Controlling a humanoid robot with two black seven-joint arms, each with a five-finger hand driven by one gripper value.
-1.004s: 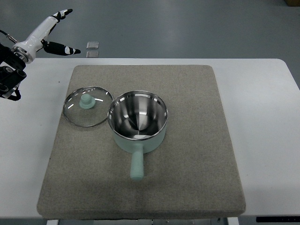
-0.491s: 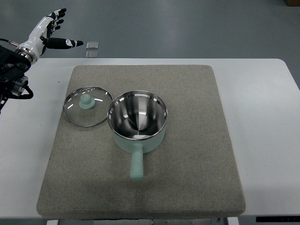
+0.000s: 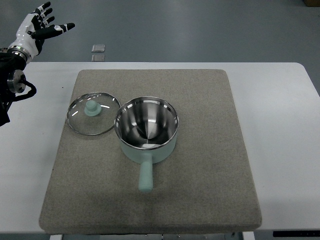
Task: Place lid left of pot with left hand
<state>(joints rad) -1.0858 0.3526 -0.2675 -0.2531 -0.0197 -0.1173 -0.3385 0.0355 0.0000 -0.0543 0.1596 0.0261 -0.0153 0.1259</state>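
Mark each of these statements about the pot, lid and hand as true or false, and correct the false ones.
1. The lid lies flat on the mat, left of the pot. True.
2. The left hand grips the lid's knob. False: it is up at the top left corner, fingers spread, holding nothing.
3. The pot is covered. False: it stands open, its steel inside showing.
4. The pot's handle points toward the near edge of the mat. True.
5. The right hand rests on the mat. False: no right hand is in view.
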